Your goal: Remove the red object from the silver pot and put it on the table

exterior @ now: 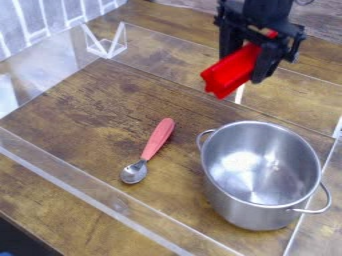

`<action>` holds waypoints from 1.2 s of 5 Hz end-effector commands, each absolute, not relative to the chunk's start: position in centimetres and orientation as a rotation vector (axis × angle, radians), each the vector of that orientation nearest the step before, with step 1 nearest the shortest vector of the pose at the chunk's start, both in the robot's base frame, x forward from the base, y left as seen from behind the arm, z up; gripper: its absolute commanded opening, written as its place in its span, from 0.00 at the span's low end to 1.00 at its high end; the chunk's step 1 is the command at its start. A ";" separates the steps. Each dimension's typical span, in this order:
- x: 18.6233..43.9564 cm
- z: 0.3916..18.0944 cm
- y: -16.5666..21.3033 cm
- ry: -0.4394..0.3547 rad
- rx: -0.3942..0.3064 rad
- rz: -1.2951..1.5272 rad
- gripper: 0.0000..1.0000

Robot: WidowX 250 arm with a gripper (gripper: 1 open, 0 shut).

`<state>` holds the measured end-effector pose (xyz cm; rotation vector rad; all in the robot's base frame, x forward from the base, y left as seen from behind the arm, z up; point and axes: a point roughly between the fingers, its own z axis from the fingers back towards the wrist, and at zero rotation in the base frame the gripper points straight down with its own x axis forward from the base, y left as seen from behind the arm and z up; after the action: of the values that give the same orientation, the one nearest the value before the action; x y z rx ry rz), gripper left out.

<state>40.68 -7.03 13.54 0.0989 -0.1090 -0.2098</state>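
Observation:
My gripper (254,48) hangs in the air above the table, pointing down and shut on the upper end of the red object (229,72), a bright red block that slants down to the left. The block is clear of the silver pot (262,174), which stands at the lower right with nothing in it. Block and gripper are up and to the left of the pot's rim, over the brown wooden table (107,100).
A metal spoon with a pinkish-red handle (150,148) lies on the wood left of the pot. Clear acrylic walls (80,190) ring the tabletop, and a small clear stand (103,42) sits at the back left.

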 end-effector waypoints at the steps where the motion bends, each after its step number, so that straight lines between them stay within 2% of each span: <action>1: 40.6 14.4 -6.5 -0.176 0.073 -0.207 0.00; 3: 40.5 15.2 -8.7 -0.181 0.059 -0.116 0.00; 4: 40.6 16.4 -8.3 -0.179 0.048 -0.144 0.00; 5: 40.6 16.6 -7.7 -0.183 0.036 -0.178 0.00; 6: 40.5 15.8 -6.9 -0.181 0.024 -0.200 0.00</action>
<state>40.40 -7.56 12.59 0.0286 -0.0954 -0.2108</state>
